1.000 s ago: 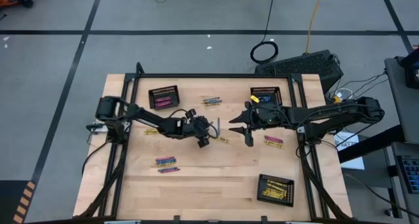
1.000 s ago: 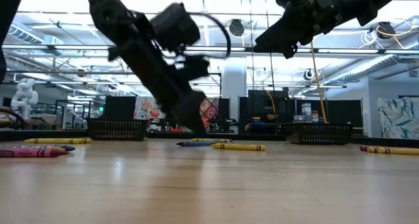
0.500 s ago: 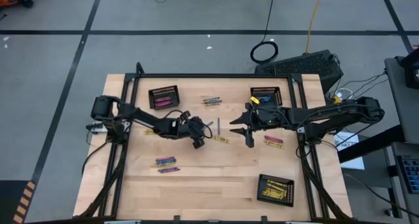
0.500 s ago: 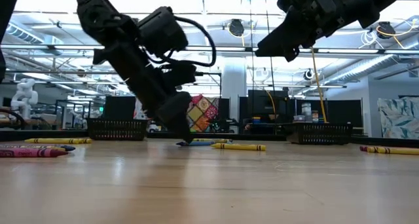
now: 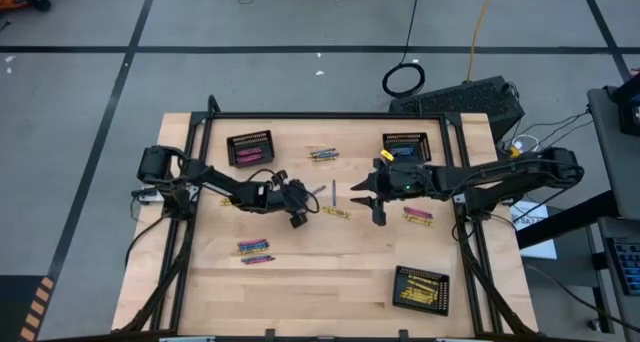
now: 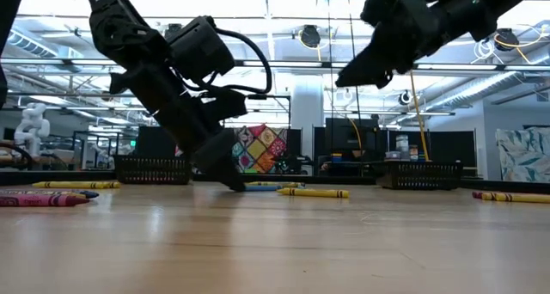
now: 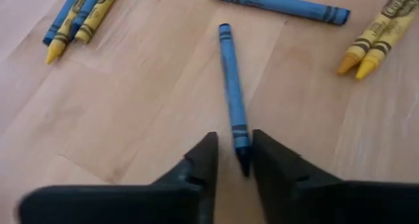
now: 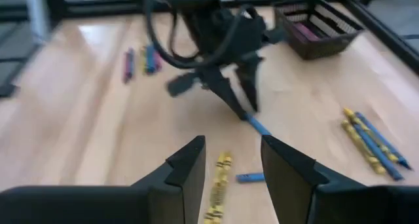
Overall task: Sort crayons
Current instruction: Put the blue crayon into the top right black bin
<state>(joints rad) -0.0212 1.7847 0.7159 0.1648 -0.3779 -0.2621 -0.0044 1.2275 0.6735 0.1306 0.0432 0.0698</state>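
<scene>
While the left arm reaches low over the middle of the counter (image 5: 330,272), the scene reads so:

Left pincer (image 7: 234,160): down at the counter, its two fingers set close on either side of the tip of a blue crayon (image 7: 232,99); whether they already clamp it I cannot tell.
Blue crayon: flat on the wood at mid-counter, pointing toward the left pincer; a second blue crayon (image 7: 281,4) lies crosswise just past its far end.
Right pincer (image 8: 226,166): raised above the counter right of centre, fingers parted, grasping nothing.
Yellow crayons (image 7: 374,42): a pair side by side near the blue ones.
Mixed blue and yellow crayons (image 5: 322,154): a small bunch toward the counter's back edge.
Pink crayons (image 5: 254,248): a group at front left, well apart from both pincers.
Baskets: one at back left (image 5: 250,148) with pink crayons, one at back right (image 5: 405,143), one at front right (image 5: 421,288) with yellow crayons.
</scene>
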